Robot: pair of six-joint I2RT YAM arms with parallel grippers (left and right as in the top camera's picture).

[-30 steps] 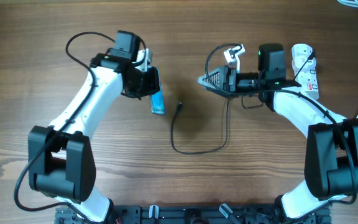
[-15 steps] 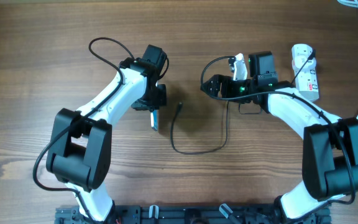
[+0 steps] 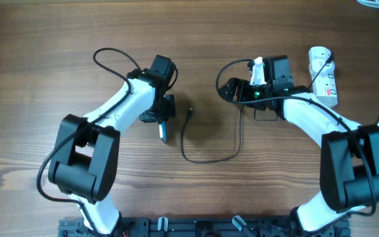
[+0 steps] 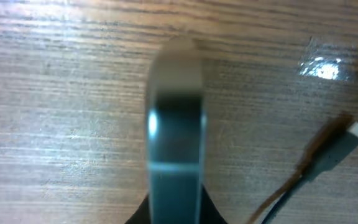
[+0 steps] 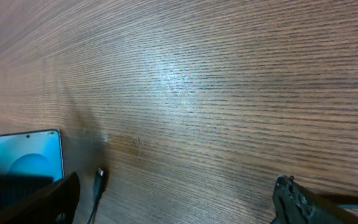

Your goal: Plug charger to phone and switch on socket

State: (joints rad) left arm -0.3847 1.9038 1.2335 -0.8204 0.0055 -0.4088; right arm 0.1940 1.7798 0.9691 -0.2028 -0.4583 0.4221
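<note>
Slim phone (image 4: 175,130) edge-up, wood-grain table (image 5: 229,74)
Left hand (image 3: 163,116) clamped on phone (blurred); thin black charger (image 4: 340,138) tip lies near phone; right hand (image 5: 178,184) spread apart.

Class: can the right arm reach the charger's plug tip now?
Probably yes: the plug tip lies uncovered on the table, the right gripper is open nearby, and the phone held by the left gripper stands aside.

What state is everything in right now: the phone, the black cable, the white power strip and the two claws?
phone: standing on its edge, held, nothing plugged in.
charger: plug tip loose on the table, beside the phone.
socket: lying flat; switch position too small to tell.
left gripper: appears shut on the phone.
right gripper: open, empty.
</note>
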